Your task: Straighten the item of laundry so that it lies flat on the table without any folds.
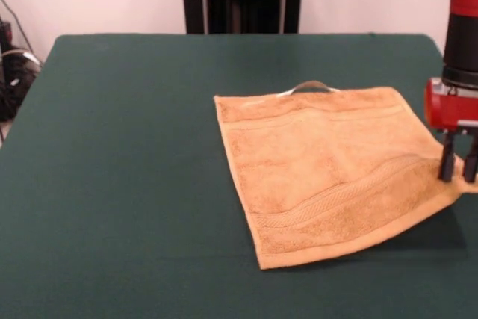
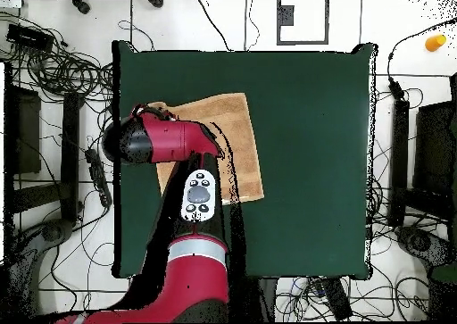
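The item of laundry [image 1: 321, 177], an orange-tan towel, lies spread on the right half of the green table [image 1: 112, 155]. A woven band crosses near its front edge and a small pale loop sticks out at its far edge. Its front right corner is raised off the table, with a shadow under it. My gripper [image 1: 458, 175] stands at that corner, its two dark fingers closed on the cloth. From overhead the towel [image 2: 228, 128] is partly covered by my red arm [image 2: 165, 140], which hides the gripper.
The towel's right corner reaches close to the table's right edge in the front view. Cables and dark equipment [image 2: 54, 70] lie on the floor around the table [image 2: 312, 160]. An orange object [image 2: 435, 42] sits on the floor.
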Controlling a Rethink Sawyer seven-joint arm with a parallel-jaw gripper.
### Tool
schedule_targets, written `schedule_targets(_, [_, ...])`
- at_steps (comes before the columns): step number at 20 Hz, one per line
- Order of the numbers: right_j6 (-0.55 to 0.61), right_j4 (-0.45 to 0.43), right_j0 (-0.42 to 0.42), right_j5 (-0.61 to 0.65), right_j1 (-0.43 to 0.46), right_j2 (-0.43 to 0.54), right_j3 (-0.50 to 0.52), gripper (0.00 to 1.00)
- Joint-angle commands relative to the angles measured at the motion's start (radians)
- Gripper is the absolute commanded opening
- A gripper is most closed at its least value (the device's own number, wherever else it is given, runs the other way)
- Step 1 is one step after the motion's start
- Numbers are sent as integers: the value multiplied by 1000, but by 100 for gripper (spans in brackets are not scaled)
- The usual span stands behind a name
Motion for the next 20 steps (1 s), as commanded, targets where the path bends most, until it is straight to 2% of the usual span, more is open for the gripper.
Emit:
schedule_targets(1, [125, 26, -23, 73, -7, 40, -19, 100])
schedule_targets(14, [73, -12, -76, 76, -33, 58, -11, 100])
schedule_targets(20, [11, -60, -142, 71, -154, 77, 148, 100])
